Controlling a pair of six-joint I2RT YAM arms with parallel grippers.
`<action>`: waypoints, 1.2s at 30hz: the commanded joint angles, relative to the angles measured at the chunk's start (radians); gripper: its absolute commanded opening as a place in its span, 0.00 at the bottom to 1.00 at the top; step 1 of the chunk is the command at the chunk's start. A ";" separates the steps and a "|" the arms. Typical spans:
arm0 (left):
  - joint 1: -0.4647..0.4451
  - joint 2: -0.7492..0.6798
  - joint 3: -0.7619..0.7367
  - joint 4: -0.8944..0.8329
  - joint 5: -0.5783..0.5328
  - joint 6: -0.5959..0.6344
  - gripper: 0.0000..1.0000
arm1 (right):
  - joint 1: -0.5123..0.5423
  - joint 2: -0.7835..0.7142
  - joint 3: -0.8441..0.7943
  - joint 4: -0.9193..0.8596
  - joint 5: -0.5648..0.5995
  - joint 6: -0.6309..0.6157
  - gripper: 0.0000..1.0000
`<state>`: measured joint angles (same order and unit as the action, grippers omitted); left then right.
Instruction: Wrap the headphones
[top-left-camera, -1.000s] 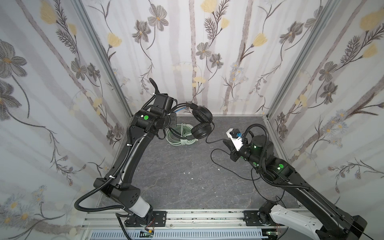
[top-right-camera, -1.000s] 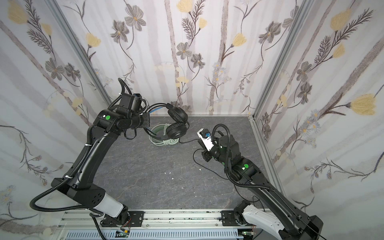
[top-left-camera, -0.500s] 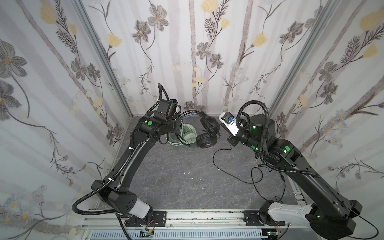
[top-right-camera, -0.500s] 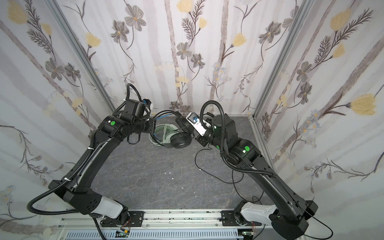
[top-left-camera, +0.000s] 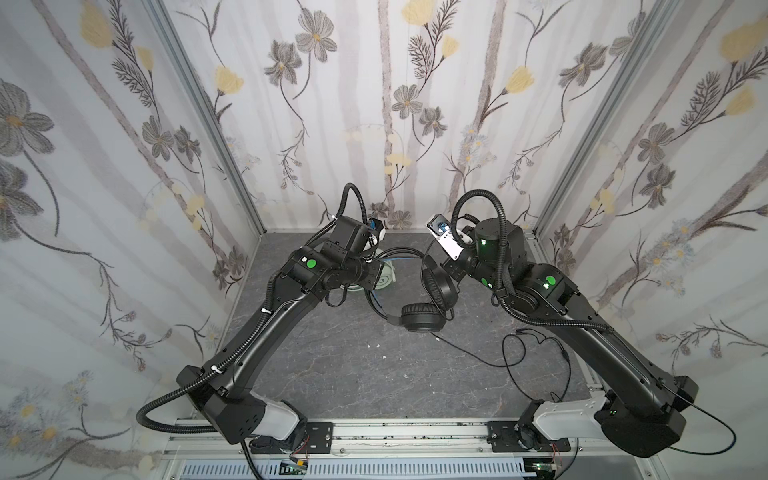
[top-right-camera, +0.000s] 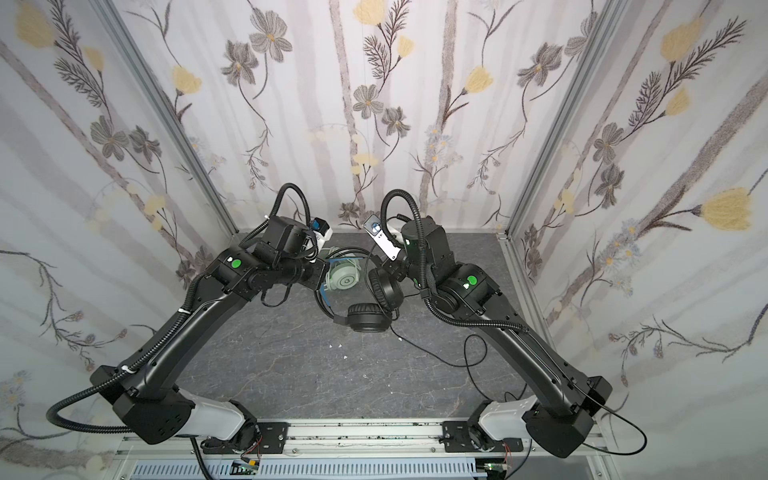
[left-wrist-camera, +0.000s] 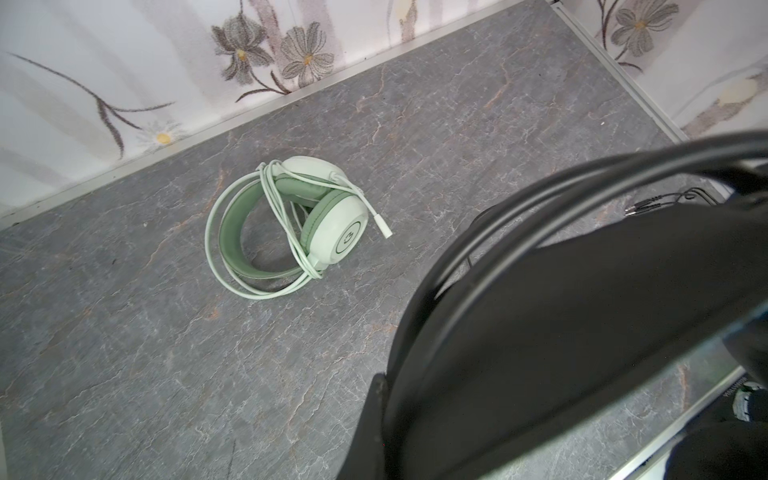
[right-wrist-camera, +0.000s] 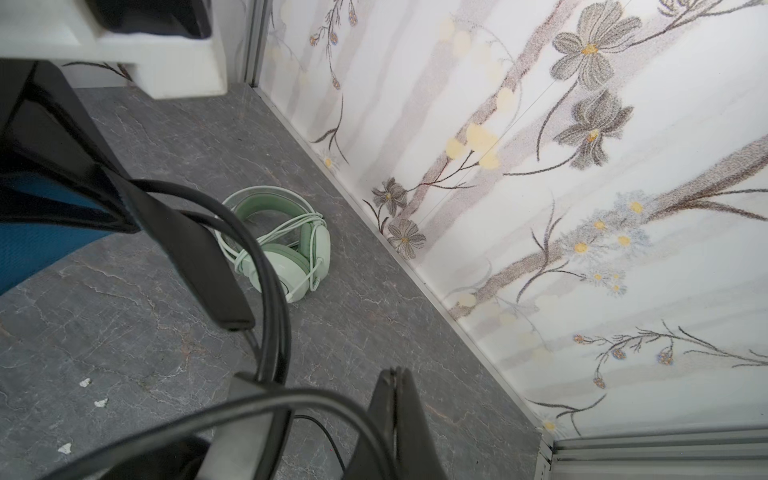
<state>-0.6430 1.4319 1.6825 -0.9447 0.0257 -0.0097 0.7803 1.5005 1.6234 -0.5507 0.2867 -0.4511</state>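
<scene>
The black headphones (top-left-camera: 419, 318) hang in the middle, and both top views show my left gripper (top-left-camera: 375, 279) shut on their headband. In the left wrist view that headband (left-wrist-camera: 561, 332) fills the right side beside one finger (left-wrist-camera: 376, 399). My right gripper (right-wrist-camera: 397, 372) is shut, higher than the upper ear cup (top-left-camera: 438, 286). The black cable (right-wrist-camera: 249, 401) runs into its jaws. The rest of the cable (top-left-camera: 494, 365) trails over the table. The mint green headphones (left-wrist-camera: 291, 216) lie at the back, with their whitish cable wound round them.
The grey table (top-left-camera: 353, 374) is boxed in by flowered walls (top-left-camera: 374, 104) at the back and on both sides. The cable's plug (top-left-camera: 520, 331) lies by the right arm. A metal rail (top-left-camera: 395, 434) runs along the front edge.
My right gripper has risen further, up to the black headphones, drawing the cable along. My left arm has swung the headphones rightward and lower. Both grippers stayed shut.
</scene>
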 joint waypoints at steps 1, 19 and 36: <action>-0.012 -0.019 -0.003 0.079 0.075 -0.007 0.00 | -0.006 0.021 0.009 0.004 0.054 -0.003 0.00; -0.039 -0.051 0.013 0.118 0.186 -0.064 0.00 | -0.096 0.026 0.001 0.005 -0.087 0.035 0.36; -0.055 -0.053 0.117 0.093 0.179 -0.088 0.00 | -0.239 -0.116 -0.248 0.215 -0.355 0.163 0.50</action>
<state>-0.6979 1.3766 1.7718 -0.8978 0.1936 -0.0719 0.5690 1.4082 1.4178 -0.4561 0.0452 -0.3519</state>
